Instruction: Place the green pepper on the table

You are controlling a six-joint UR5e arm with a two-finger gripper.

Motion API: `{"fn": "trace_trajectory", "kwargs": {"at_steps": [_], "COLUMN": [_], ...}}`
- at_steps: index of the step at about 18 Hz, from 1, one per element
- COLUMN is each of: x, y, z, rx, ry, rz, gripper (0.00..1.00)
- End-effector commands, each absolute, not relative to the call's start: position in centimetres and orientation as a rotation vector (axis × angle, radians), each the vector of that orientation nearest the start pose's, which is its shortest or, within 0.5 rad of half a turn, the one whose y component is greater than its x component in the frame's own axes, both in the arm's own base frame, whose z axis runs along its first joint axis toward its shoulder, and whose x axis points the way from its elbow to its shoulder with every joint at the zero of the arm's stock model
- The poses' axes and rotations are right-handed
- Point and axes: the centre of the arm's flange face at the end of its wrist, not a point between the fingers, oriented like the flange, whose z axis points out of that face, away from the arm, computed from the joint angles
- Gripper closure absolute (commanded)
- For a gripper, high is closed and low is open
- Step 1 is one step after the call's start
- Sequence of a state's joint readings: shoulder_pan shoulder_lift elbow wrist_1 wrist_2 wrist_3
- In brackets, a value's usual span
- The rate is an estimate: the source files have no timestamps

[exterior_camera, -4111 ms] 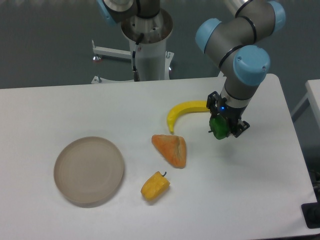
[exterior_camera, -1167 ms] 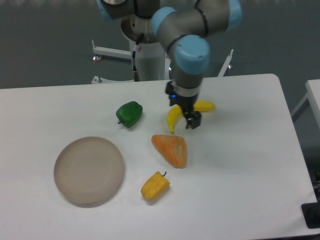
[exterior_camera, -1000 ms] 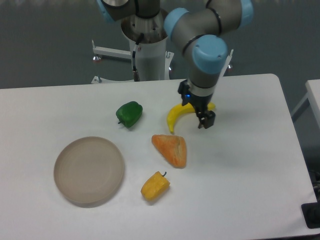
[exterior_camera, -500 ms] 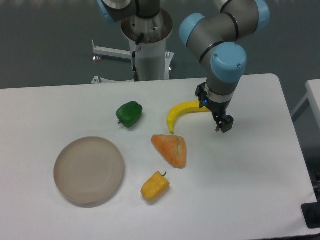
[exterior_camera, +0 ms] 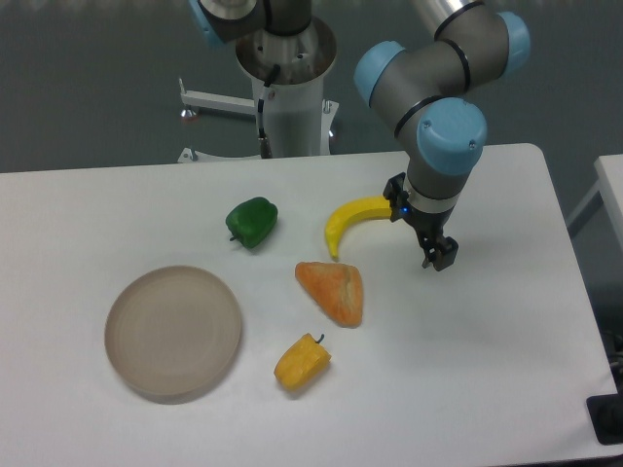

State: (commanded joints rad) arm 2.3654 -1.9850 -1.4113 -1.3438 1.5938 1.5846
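On the table [exterior_camera: 506, 389] lies the green pepper [exterior_camera: 252, 221], released; the end effector [exterior_camera: 437, 256], empty, grip state unclear, has retreated rightward.

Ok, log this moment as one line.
gripper: empty, right of banana | green pepper: resting on table, left of banana | task: placed

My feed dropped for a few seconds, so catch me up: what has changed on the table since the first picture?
The pepper was let go: it was in the tool on the right side, and now lies on the table, left of the banana and above the plate. The tool, now empty, has swung back right beside the banana's end. Plate, banana, orange wedge and yellow pepper have not moved.
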Motion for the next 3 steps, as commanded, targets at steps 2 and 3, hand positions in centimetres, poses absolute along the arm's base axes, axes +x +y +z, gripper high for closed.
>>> {"fn": "trace_trajectory", "kwargs": {"at_steps": [2, 3], "x": [-37.02, -36.98], "y": [54.72, 54.75], "z": [35.05, 35.05], "rx": [-2.927, -2.923], "ry": [1.221, 1.219], "rz": [-0.028, -0.031], "gripper": [0.0, 0.0]}}
